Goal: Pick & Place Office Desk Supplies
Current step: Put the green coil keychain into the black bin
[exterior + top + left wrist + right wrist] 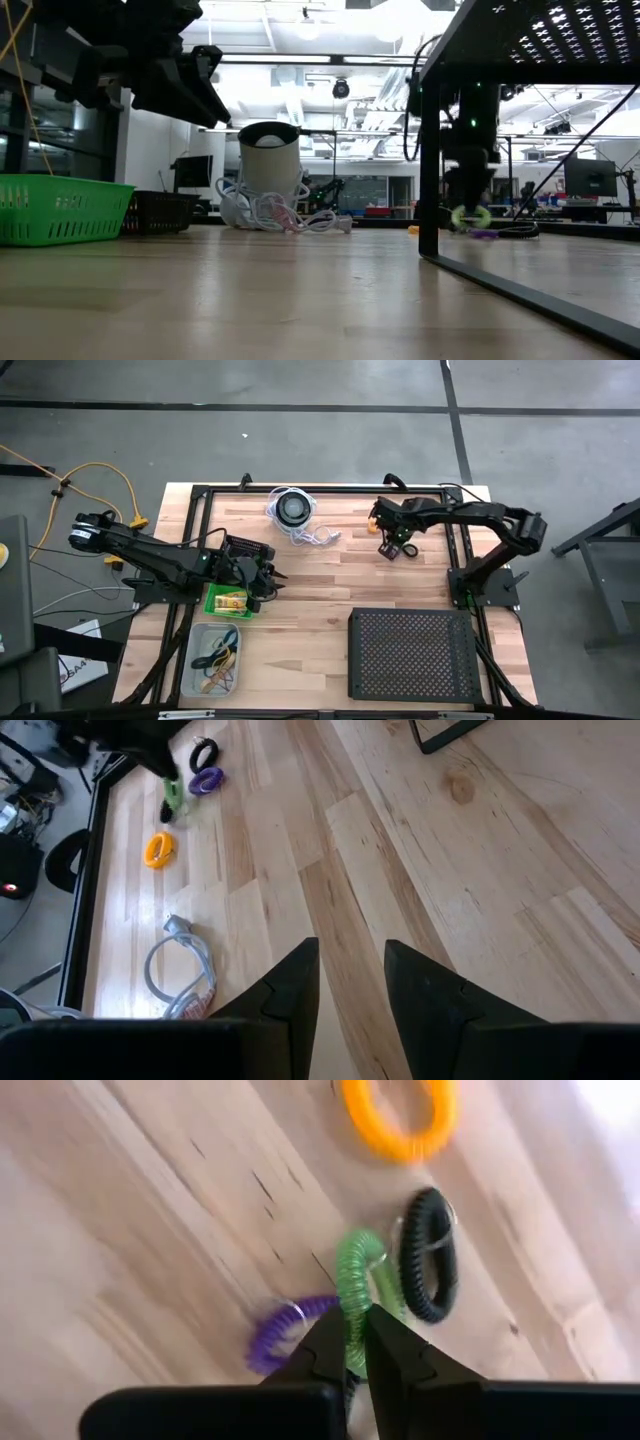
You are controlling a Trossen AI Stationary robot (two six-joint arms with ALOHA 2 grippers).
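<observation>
Left gripper (pixel 350 982): I see it hanging spread and empty beside the green plastic basket (pixel 215 603).
Right gripper (pixel 356 1342): pinching the green coiled springy ring (pixel 358 1280) at the table's far right.
Handling: light, stretchy, probably slippery; I'd keep hold across one coil strand.

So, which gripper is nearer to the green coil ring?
Right. The right gripper is shut on the green coil ring, among the other rings. The left gripper is far across the table, beside the green basket.

Bare boards between green basket (pixel 212 603) and perforated tray (pixel 412 653).
</observation>
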